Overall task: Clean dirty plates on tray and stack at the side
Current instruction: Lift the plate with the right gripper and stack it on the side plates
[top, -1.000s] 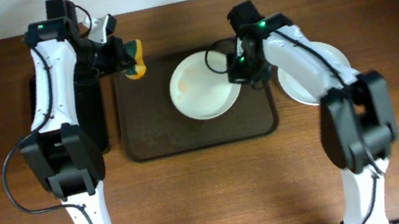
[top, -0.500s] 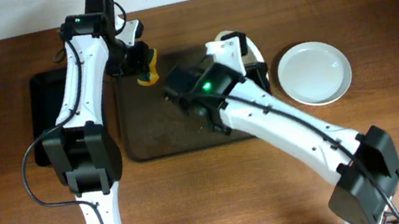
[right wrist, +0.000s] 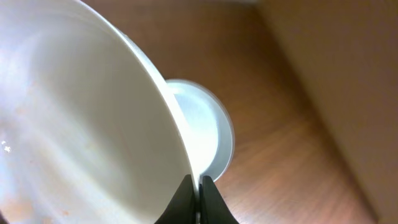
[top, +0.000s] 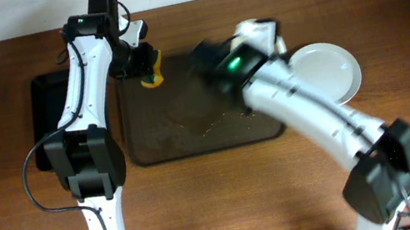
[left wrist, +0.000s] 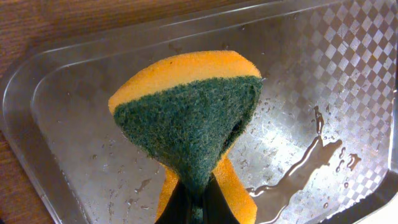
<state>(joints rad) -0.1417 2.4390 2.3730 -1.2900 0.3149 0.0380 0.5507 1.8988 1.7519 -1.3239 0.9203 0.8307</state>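
Observation:
My right gripper (right wrist: 199,182) is shut on the rim of a white bowl (right wrist: 81,124) with faint orange smears and holds it tilted in the air. In the overhead view the blurred right arm hides most of that bowl. A pale plate (top: 330,67) lies on the table right of the dark brown tray (top: 191,134); it also shows under the held bowl in the right wrist view (right wrist: 205,127). My left gripper (left wrist: 198,205) is shut on a green and orange sponge (left wrist: 186,118), held over the tray's far left corner (top: 149,65). The tray (left wrist: 323,62) is wet and holds no bowl.
A smaller black tray (top: 45,118) lies left of the brown tray, under the left arm. The right arm (top: 297,107) stretches across the brown tray's right side. Bare wooden table lies in front of both trays.
The right arm has lifted the bowl off the brown tray and swung it right, toward the plate on the table. The left gripper with the sponge shifted only slightly above the tray corner, then stayed.

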